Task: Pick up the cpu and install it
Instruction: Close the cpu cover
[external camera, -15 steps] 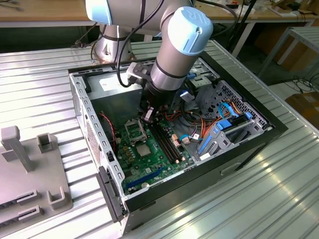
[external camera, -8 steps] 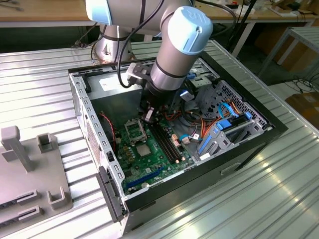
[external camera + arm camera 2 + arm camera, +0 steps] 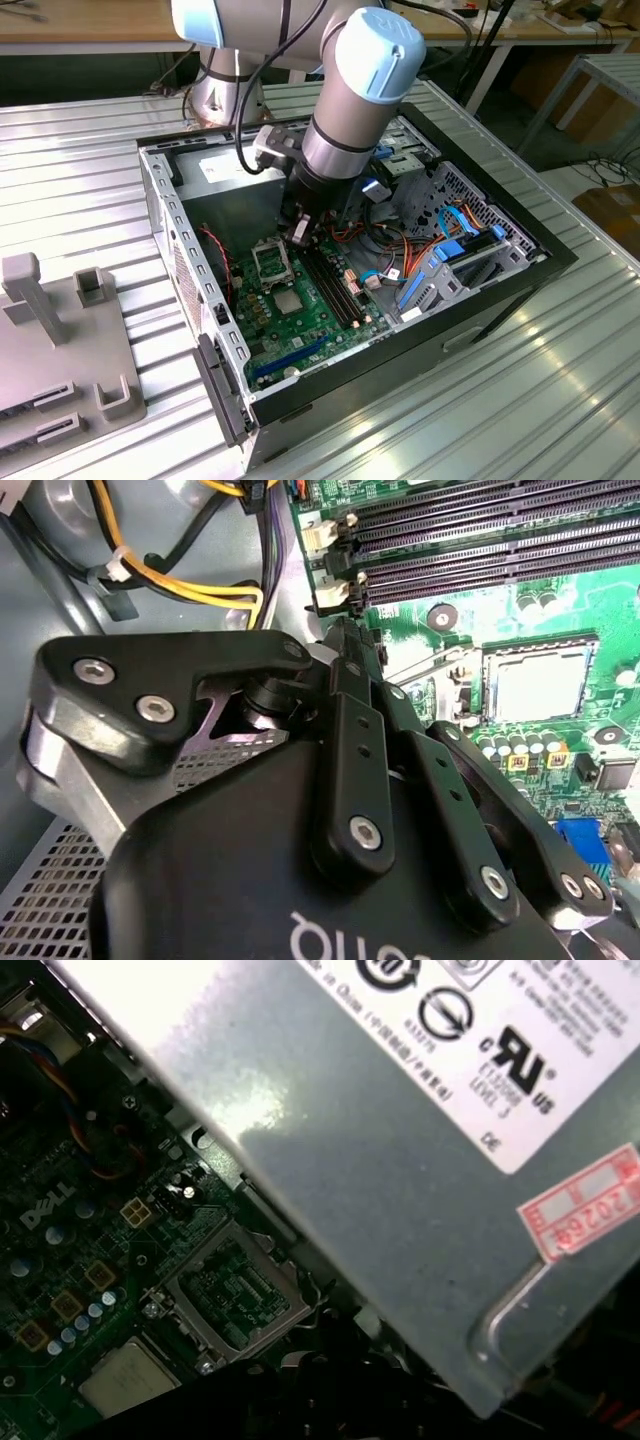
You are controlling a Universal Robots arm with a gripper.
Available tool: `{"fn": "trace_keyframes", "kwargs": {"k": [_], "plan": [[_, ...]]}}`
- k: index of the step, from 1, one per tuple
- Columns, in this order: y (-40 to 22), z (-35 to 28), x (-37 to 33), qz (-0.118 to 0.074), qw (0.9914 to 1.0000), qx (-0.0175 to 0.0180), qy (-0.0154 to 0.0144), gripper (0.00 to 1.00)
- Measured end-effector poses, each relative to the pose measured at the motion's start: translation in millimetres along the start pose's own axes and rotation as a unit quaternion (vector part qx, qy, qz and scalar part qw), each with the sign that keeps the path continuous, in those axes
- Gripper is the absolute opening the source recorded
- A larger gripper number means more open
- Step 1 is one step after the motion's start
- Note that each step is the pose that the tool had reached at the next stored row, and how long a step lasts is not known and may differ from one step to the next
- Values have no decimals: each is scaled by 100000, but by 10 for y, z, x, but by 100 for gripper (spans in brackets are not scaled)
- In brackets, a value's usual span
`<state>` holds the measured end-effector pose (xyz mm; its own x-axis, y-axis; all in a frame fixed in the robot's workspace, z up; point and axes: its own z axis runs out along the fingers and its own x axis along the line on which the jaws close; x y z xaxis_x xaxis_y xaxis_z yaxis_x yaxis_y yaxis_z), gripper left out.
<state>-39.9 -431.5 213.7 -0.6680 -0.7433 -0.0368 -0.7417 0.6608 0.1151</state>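
The cpu (image 3: 288, 302) is a small silver-grey square lying flat on the green motherboard (image 3: 320, 325) inside the open computer case; in the first wrist view the cpu (image 3: 125, 1375) sits beside a row of small capacitors. The silver-framed socket (image 3: 270, 262) lies just behind it, its frame open in the first wrist view (image 3: 235, 1290) and the second wrist view (image 3: 537, 680). My gripper (image 3: 298, 235) hangs over the board beside the socket and above the cpu, touching neither. Its black fingers (image 3: 345, 695) converge to a point, and the gripper (image 3: 335, 635) is shut with nothing in it.
A big grey metal box with a white label (image 3: 400, 1160) stands close behind the socket (image 3: 225, 175). Black memory slots (image 3: 335, 285), loose orange and yellow cables (image 3: 190, 585) and blue drive brackets (image 3: 440, 265) crowd the case. A grey fixture block (image 3: 60, 340) stands on the ribbed table.
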Motion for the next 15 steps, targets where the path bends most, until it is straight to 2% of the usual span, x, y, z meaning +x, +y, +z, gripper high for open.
{"fn": "trace_keyframes", "kwargs": {"k": [9,13,15], "plan": [[19,-80,-1,-57,100000,129,151,11],[26,-111,2,-91,99998,438,506,11],[30,-129,2,-89,99994,722,826,11]]}}
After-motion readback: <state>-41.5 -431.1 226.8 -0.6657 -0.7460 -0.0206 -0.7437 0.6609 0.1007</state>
